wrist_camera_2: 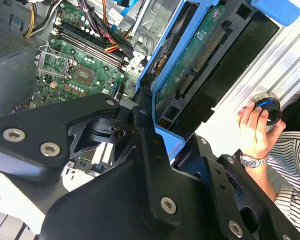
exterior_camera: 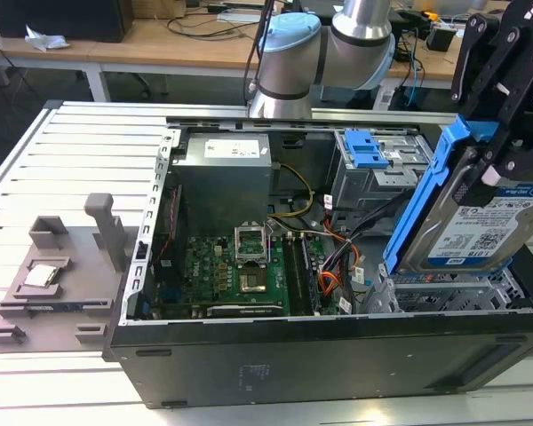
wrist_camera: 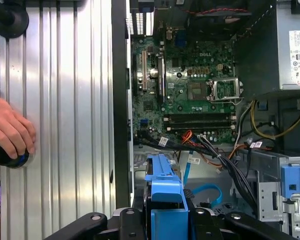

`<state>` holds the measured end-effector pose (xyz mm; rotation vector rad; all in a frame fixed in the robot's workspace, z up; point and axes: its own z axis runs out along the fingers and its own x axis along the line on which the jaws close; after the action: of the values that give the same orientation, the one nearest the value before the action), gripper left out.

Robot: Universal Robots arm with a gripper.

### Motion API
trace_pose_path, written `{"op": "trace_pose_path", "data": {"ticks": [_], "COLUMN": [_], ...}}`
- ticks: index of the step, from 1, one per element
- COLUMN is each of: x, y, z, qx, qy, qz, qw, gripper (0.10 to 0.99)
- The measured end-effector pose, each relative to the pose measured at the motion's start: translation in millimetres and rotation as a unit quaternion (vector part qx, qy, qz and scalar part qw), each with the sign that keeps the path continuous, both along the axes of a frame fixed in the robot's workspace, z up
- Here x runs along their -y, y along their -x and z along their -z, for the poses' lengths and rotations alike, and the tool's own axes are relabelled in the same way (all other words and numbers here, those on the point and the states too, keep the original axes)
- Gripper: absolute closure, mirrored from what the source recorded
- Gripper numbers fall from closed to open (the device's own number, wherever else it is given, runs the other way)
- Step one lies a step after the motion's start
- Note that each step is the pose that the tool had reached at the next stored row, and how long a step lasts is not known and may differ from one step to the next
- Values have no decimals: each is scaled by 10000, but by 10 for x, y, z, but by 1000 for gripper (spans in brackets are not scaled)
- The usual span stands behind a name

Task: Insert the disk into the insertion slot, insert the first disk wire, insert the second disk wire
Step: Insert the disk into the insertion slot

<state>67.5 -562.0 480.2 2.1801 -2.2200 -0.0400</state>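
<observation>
Hanging tilted over the insertion slot (exterior_camera: pixel 453 288), the disk (exterior_camera: pixel 480 231) is clamped by the gripper (exterior_camera: pixel 489 173), cables (exterior_camera: pixel 338 257) just beside the slot; the first wrist view adds a hand (wrist_camera: pixel 10 130) covering a knob (wrist_camera: pixel 12 159).

The disk (wrist_camera: pixel 164 192), blue-framed and edge-on, with the green motherboard (wrist_camera: pixel 190 95) beyond.

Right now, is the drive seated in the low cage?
No, in the exterior view the drive hangs tilted in the tool, above the low cage.
</observation>
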Motion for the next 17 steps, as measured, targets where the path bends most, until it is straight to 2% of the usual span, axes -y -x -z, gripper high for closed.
{"op": "trace_pose_path", "data": {"ticks": [13, 17], "x": [-4, -13], "y": [37, 46], "z": [131, 151], "qx": [0, 0], "qy": [0, 1], "qz": [0, 1], "qw": [10000, 10000], "gripper": [718, 718]}}
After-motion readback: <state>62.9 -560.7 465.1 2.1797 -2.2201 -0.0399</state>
